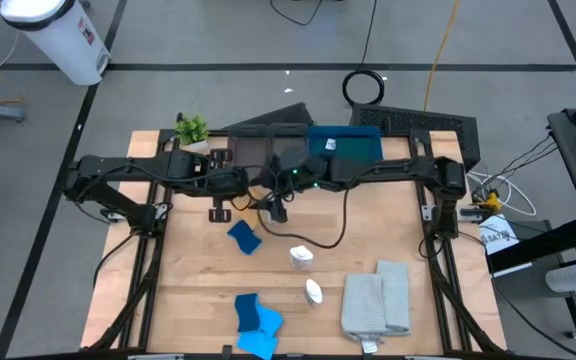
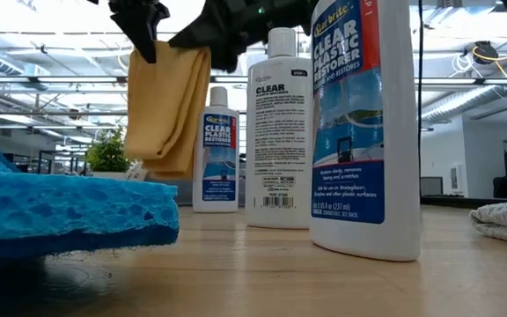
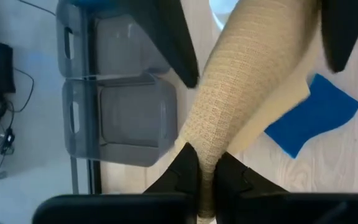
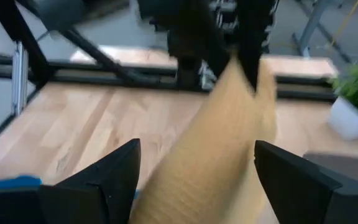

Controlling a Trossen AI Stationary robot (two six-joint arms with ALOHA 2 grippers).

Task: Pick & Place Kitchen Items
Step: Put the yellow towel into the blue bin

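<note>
Above the middle of the table (image 1: 198, 300), toward its far edge, the left pincer (image 3: 202, 177) is clamped tight on the orange cloth (image 3: 241, 93), which hangs from it in a long limp fold clear of the wood; from table height the same cloth (image 2: 167, 101) dangles in the air beside the white bottles. The right pincer (image 4: 194, 168) has its fingers spread wide apart on either side of the hanging cloth (image 4: 219, 143), gripping nothing. From overhead the two pincers sit close together just in front of the trays at the far edge: two grey trays (image 1: 258, 148) side by side and a blue tray (image 1: 353, 145) next to them, with a small potted plant (image 1: 192, 130) near the far left corner. A dark-blue sponge (image 1: 244, 237) lies flat on the table just in front of the left arm, and more blue sponges (image 1: 257, 322) sit stacked near the front edge. Two small white bottles (image 1: 301, 256) rest in the middle of the table, one nearer the front edge than the other. A folded grey cloth (image 1: 376, 300) lies toward the front right corner. From table height three white bottles with blue labels (image 2: 359, 132) stand upright in a staggered row.
</note>
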